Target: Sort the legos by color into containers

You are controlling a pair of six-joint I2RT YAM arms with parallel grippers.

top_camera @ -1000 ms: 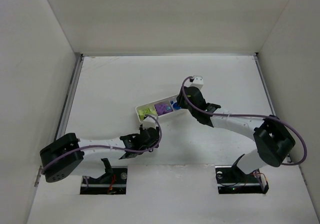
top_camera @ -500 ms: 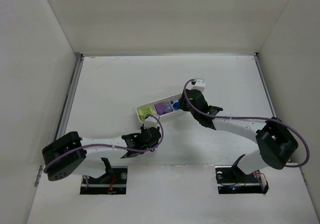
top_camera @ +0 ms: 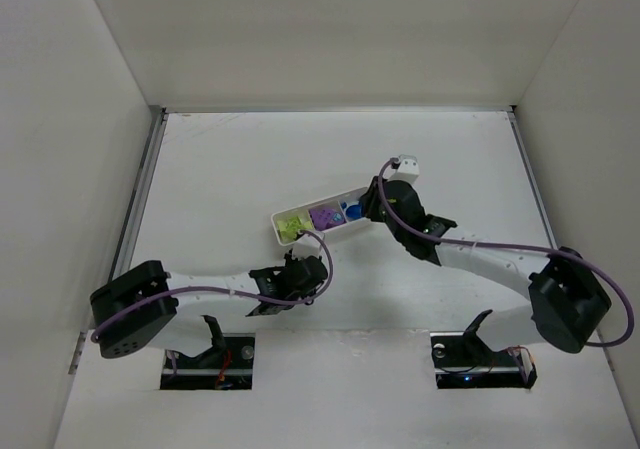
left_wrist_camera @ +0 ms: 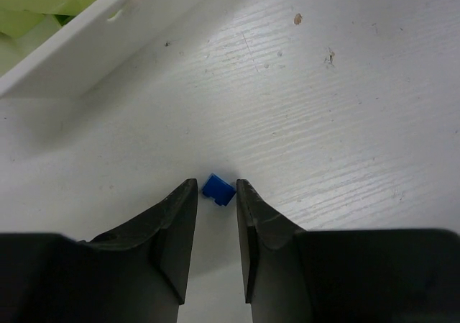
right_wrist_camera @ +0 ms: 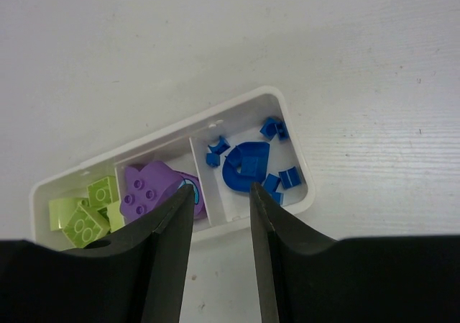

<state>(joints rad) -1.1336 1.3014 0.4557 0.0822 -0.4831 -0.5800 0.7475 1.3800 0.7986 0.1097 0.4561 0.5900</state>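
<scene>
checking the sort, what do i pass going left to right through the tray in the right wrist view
yellow-green plastic bricks → chunky purple plastic block → blue fan-shaped plastic piece, all inside the long white plastic tray

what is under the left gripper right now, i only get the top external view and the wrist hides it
observer: a tiny blue brick lies on the table between the tips of the left gripper, with the jaws open on either side of it.
operator: is the right gripper carrying anything
observer: no, the right gripper is open and empty above the tray.
operator: whats in the blue compartment
observer: a fan-shaped blue piece and several tiny blue bits.
</scene>
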